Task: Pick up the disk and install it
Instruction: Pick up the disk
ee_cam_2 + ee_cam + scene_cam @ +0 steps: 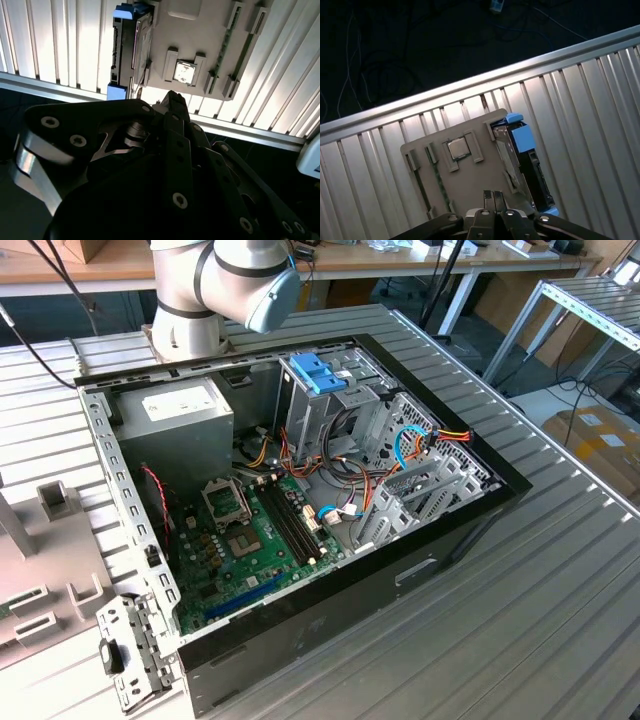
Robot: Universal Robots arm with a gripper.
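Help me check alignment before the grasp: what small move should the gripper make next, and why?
Probably shift the gripper sideways over the disk: in the first wrist view it hangs above the grey holder plate, with the disk standing on edge at the plate's side.

Surface: ribbed aluminium slats, rail-edged.
Centre: open black computer case, on its side, interior upward.
Exterior view's left: pale grey fixture plate, flat on the slats.
Beside the case's near corner: perforated metal bracket.
Far side: robot arm base.
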